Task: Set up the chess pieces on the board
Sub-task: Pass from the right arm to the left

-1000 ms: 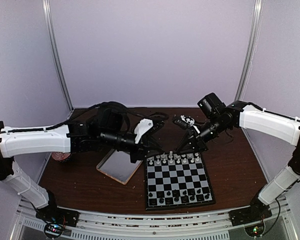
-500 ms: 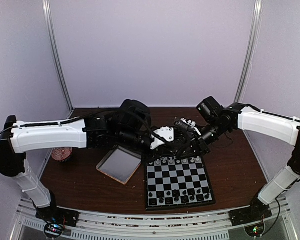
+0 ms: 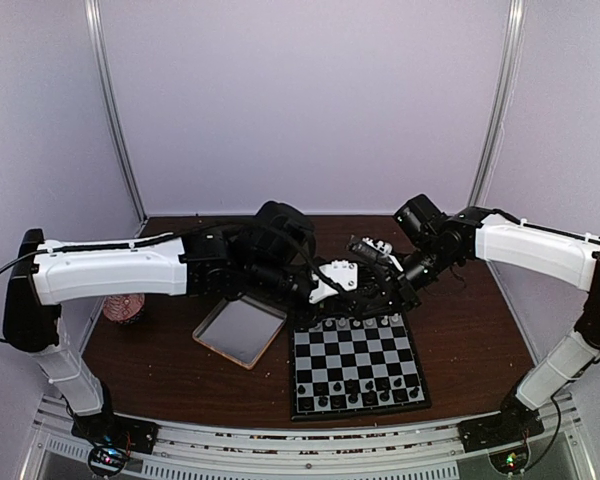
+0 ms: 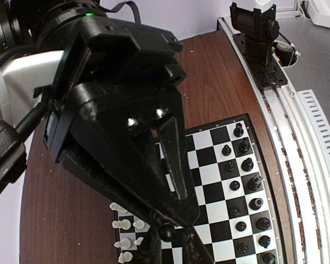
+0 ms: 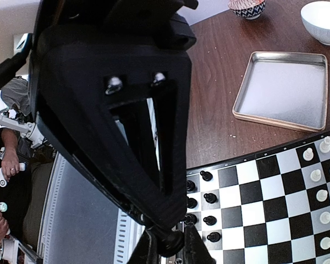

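Chess pieces [image 3: 342, 322]: on the board [image 3: 355, 355], centre-bottom of the top view. White pieces [image 4: 125, 224] fill the far rows, black pieces [image 4: 247, 164] the near rows. Too small to read types.
Patterned bowl [image 3: 123, 308]: far left of the top view, on the desk [image 3: 460, 330], partly behind the left arm.
Left arm [image 3: 110, 270]: reaches from the left edge to frame centre, white link level above the desk.
Tray [image 3: 242, 328]: lower centre-left, metal with a metal rim, just beside the board's far-left corner. Cannot tell if they touch.
Left end effector [image 4: 166, 226]: at the board's far edge, above the white rows. Fingers slightly apart at the tips, with a small round black knob right at the tips. Cannot tell if that is a piece.
Board: black and light-grey checks, lying flat, slightly skewed to the desk edge.
Right end effector [image 5: 168, 237]: centre of the top view, close against the Left end effector. Contact cannot be told. Fingers slightly apart, and the same kind of round black knob at the tips is also unclear.
Right arm [image 3: 535, 245]: comes in from the right edge and angles down to the board's far edge.
White bowl [image 5: 324, 19]: upper right corner of the right wrist view, beyond the Tray.
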Tool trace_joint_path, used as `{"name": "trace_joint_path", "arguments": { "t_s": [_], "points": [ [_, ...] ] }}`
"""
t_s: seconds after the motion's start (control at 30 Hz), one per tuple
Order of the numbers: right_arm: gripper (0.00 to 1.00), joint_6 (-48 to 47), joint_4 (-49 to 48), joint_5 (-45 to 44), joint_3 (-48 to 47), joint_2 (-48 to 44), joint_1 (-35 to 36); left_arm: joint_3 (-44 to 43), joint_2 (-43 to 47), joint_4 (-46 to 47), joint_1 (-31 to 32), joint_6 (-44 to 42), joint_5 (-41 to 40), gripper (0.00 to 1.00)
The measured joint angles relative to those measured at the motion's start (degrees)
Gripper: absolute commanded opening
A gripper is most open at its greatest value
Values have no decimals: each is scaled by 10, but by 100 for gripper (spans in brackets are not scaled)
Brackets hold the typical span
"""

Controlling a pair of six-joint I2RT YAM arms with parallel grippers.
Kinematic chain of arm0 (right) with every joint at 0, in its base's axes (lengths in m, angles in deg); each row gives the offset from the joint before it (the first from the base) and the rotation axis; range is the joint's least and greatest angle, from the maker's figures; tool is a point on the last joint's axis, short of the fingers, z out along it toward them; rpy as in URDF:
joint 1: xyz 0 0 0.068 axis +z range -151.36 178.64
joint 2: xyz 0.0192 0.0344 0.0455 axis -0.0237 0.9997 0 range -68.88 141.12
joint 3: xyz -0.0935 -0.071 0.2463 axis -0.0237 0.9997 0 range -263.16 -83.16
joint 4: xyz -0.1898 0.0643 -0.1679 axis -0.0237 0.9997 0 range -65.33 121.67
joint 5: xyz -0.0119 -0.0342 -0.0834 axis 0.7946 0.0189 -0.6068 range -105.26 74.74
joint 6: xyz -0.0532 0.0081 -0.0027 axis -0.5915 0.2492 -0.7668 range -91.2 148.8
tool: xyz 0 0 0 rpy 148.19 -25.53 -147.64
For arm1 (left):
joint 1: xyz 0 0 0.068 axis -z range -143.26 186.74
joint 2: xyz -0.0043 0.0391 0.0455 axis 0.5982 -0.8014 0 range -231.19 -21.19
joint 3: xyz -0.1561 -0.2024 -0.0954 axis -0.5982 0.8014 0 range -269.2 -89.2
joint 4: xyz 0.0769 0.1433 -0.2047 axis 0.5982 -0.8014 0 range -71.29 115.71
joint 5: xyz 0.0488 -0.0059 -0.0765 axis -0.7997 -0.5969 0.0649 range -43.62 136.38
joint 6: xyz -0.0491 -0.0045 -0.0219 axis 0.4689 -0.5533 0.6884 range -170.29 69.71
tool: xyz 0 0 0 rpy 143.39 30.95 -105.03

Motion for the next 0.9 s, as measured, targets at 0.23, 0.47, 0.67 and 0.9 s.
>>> {"name": "trace_joint_path", "arguments": {
  "t_s": [0.23,0.47,0.67,0.9],
  "points": [
    [12,0,1,-2,0,5,-1,-15,-9,-11,1,-2,0,11],
    [15,0,2,-3,0,5,-1,-23,-12,-23,1,-2,0,3],
    [47,-32,25,-22,0,3,-5,-37,-25,-33,3,-1,-14,1],
    [58,-164,137,-67,6,-31,-81,-117,-95,-116,3,0,-40,1]
  ]
}}
